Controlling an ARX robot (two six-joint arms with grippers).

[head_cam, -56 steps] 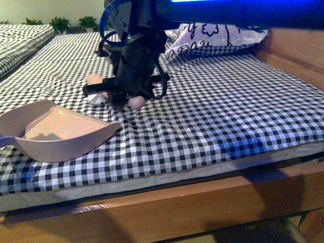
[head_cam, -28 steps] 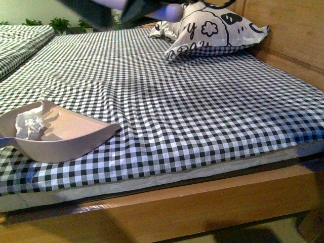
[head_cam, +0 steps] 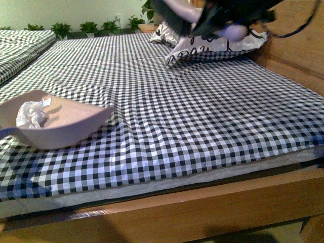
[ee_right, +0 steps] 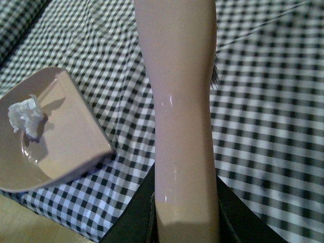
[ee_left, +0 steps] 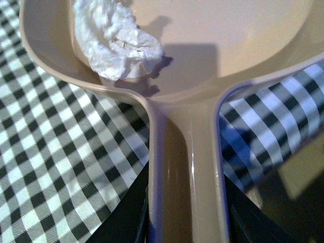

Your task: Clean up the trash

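The trash (head_cam: 31,113), a single crumpled white wad, is lying inside the one beige-pink dustpan (head_cam: 76,124), tucked against the pan's back wall at the near left of the bed (head_cam: 202,126). The dustpan is being held just above the black-and-white checked sheet with its open lip pointing right. In the left wrist view the wad (ee_left: 117,43) is resting in the rounded rear corner of the pan (ee_left: 243,45), and the left gripper (ee_left: 186,212) is clamping the pan's handle, its two dark fingers (ee_left: 132,215) pressing against either side of it. In the right wrist view the right gripper (ee_right: 185,217) is gripping one long pinkish handle (ee_right: 179,101), a brush by the look of the bristles peeking past its far end, with a dark finger on each side; the pan (ee_right: 66,147) and wad (ee_right: 24,116) are showing well off to one side below it. From the front the right arm (head_cam: 223,15) is blurring across the far right, raised above the sheet in front of one patterned pillow (head_cam: 212,43). A row of several small green plants (head_cam: 91,26) is standing along the far edge
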